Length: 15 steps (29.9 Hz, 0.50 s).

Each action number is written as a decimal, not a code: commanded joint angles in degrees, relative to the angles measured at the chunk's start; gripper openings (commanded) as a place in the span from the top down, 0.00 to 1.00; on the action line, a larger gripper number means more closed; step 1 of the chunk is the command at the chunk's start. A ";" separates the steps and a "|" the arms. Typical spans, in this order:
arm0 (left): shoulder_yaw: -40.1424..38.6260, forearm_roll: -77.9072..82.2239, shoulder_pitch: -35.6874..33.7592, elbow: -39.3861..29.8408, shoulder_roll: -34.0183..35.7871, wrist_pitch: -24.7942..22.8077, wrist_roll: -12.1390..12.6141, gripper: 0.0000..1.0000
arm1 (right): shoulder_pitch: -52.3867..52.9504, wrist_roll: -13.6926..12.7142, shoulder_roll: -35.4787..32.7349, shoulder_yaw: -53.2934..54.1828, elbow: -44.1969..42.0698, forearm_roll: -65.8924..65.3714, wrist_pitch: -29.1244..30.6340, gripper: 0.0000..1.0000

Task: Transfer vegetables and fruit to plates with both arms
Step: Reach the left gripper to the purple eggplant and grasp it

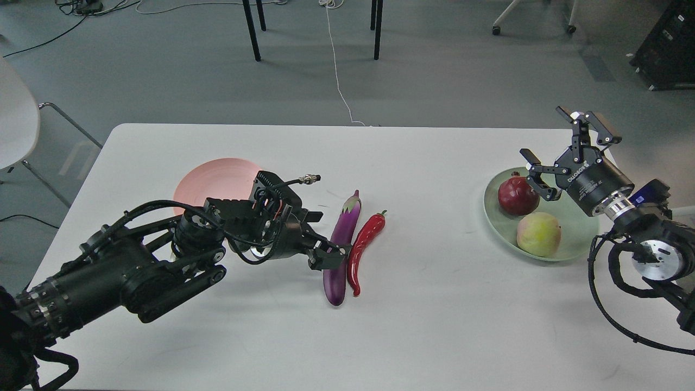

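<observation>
A purple eggplant (343,233) and a red chili pepper (365,247) lie side by side at the middle of the white table (434,315). My left gripper (324,243) is open and low at the eggplant's left side. Its near finger overlaps the eggplant's middle; I cannot tell if it touches. The salmon pink plate (214,176) behind my left arm is partly hidden, and nothing shows on the part I see. The pale green plate (578,239) at the right holds the dark-red pomegranate (517,195) and the yellow-green fruit (538,233). My right gripper (564,155) is open and empty, above the green plate's far right.
A white chair (16,108) stands left of the table. Black furniture legs (252,30) and a white cable (339,81) are on the floor beyond the far edge. A black cabinet (668,49) stands at the back right.
</observation>
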 commanded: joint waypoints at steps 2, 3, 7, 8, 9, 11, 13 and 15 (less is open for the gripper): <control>1.25 -0.16 0.11 0.19 -0.20 -0.01 -0.09 0.10 | -0.11 0.00 -0.41 -0.07 -0.02 -0.01 -0.01 0.01; 1.25 -0.16 0.11 0.27 -0.20 -0.01 -0.09 0.12 | -0.11 0.00 -0.41 -0.07 0.07 -0.01 -0.01 0.01; 1.52 -0.25 0.02 0.27 -0.29 -0.01 -0.09 0.17 | -0.11 0.00 -0.41 -0.15 0.16 -0.09 -0.01 0.01; 1.60 -0.25 0.02 0.19 -0.29 -0.09 -0.09 0.19 | -0.11 0.00 -0.41 -0.16 0.16 -0.09 -0.01 0.01; 1.60 -0.25 0.02 0.27 -0.29 -0.09 -0.09 0.22 | -0.11 0.00 -0.41 -0.16 0.16 -0.09 -0.01 0.01; 1.60 -0.25 0.02 0.27 -0.29 -0.44 -0.09 0.27 | -0.11 0.00 -0.41 -0.24 0.16 -0.18 -0.01 0.01; 1.60 -0.25 0.02 0.36 -0.29 -0.62 -0.09 0.32 | -0.11 0.00 -0.41 -0.24 0.16 -0.18 -0.01 0.01; 1.60 -0.25 0.02 0.45 -0.29 -0.71 -0.09 0.36 | -0.11 0.00 -0.32 -0.24 0.16 -0.18 -0.01 0.01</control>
